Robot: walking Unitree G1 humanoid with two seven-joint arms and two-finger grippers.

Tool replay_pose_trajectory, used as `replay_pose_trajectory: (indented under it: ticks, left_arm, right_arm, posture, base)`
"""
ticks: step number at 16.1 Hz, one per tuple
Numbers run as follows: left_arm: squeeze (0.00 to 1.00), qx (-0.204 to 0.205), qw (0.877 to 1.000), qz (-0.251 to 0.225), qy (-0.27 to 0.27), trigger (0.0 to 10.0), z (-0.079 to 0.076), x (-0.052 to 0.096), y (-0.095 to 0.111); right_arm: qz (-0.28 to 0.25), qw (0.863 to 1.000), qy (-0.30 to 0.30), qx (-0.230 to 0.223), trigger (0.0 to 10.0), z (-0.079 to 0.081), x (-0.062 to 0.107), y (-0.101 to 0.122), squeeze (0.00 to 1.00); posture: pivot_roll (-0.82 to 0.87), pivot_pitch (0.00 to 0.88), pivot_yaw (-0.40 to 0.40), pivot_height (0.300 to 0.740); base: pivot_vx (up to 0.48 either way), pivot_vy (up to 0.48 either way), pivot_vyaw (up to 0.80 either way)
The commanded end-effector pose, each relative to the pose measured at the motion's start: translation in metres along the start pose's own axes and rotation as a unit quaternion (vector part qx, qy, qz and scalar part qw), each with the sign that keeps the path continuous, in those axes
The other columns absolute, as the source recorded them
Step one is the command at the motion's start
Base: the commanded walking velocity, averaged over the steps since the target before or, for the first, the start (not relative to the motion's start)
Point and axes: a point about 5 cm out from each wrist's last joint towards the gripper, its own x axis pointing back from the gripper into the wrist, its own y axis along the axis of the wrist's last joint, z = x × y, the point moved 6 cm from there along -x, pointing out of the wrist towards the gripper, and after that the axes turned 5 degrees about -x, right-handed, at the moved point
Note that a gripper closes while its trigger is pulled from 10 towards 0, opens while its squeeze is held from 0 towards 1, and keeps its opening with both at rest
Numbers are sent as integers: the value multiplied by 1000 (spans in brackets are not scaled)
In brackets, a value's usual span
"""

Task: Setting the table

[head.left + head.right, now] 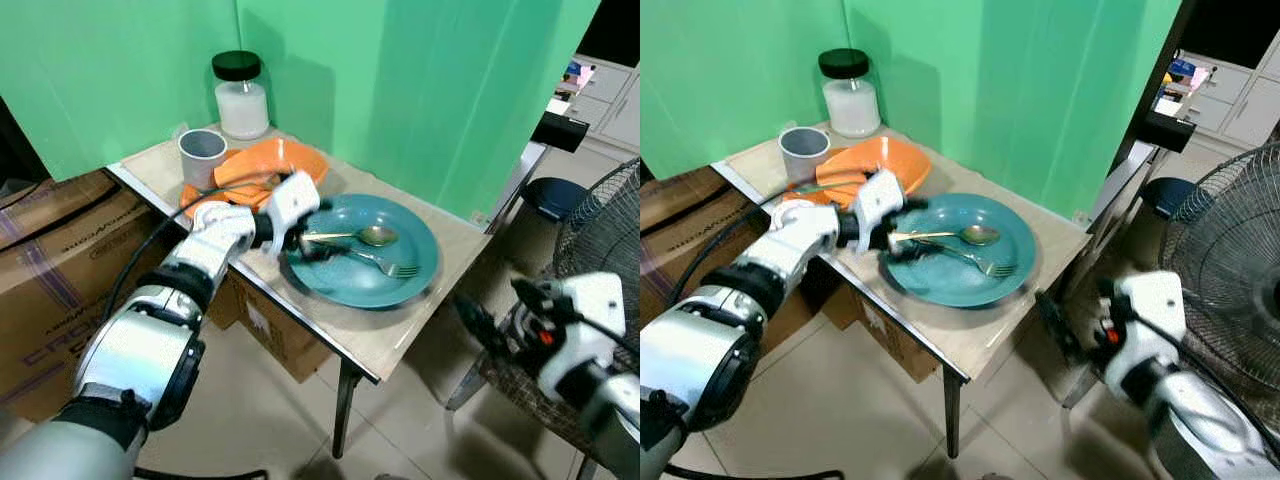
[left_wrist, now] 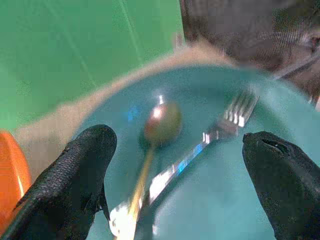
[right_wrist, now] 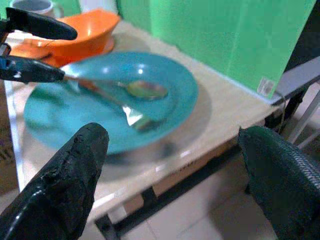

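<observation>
Left wrist view: left gripper (image 2: 175,180) is straddling spoon (image 2: 161,124) and fork (image 2: 235,114) handles, fingers released | step: letting go of cutlery on teal plate (image 1: 420,262) | next: drawing back, open | right gripper (image 3: 170,195) is moving at 4 o'clock, fingers spread.

A makeshift indoor test corner — more storeroom than dining room

Green backdrop sheets (image 1: 420,90) are standing behind a small table (image 1: 330,330) — cardboard boxes (image 1: 50,260) are sitting underneath on tiled floor (image 1: 260,420), a fan (image 1: 600,230) and white drawers (image 1: 610,95) nearby.

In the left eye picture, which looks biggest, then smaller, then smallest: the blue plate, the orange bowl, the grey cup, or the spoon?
1. Teal plate
2. Orange bowl, partly hidden by the left gripper
3. Grey cup
4. Spoon, though it is long and thin, so close to the cup.
</observation>
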Motion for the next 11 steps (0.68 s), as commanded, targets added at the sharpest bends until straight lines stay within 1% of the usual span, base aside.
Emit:
replay_pose_trajectory:
  ticks: [1,2,3,4,5,6,7,9,10,11]
  left_arm:
    - [0,-8,999,-31,-6,10000,1,2,12]
    - [0,-5,999,-44,12,10000,3,2,14]
    - [0,-3,998,-50,26,10000,4,3,14]
    - [0,-1,995,-65,70,10000,9,7,17]
    - [0,7,991,-79,107,10000,13,13,21]
    - [0,20,985,-85,148,10000,15,24,24]
    - [0,20,984,-84,158,10000,16,27,24]
    - [0,-14,978,-52,200,10000,11,51,20]
    - [0,-20,975,-39,219,10000,10,60,17]
    - [153,0,968,-23,252,10000,4,73,11]
  right_arm:
    - [13,1000,-23,-5,10000,-5,-8,-7,0]
    - [15,999,-27,-12,10000,-3,-15,-8,0]
    - [15,999,-27,-16,10000,0,-18,-9,0]
    - [15,999,-27,-19,10000,4,-26,-9,0]
    - [15,999,-24,-32,10000,8,-33,-9,0]
    - [16,998,-22,-51,10000,12,-40,-11,0]
    - [15,998,-20,-56,10000,13,-43,-11,0]
    - [-2,997,-24,-75,10000,16,-54,-4,0]
    - [-13,997,-25,-77,10000,15,-58,1,0]
    - [-25,996,-32,-76,10000,13,-61,4,0]
  posture:
    - [-236,0,3,740]
    - [-221,0,6,740]
    - [-216,0,8,740]
    - [-197,0,2,740]
    - [-182,0,-2,740]
    - [-167,0,-8,740]
    - [-148,0,-17,740]
    - [-112,0,-32,740]
    - [-87,0,-47,740]
    - [-70,0,-49,740]
  base:
    - [0,0,0]
    - [0,0,0]
    - [0,0,0]
    - [0,0,0]
    - [0,0,0]
    - [0,0,0]
    - [0,0,0]
    - [0,0,0]
    - [0,0,0]
    - [0,0,0]
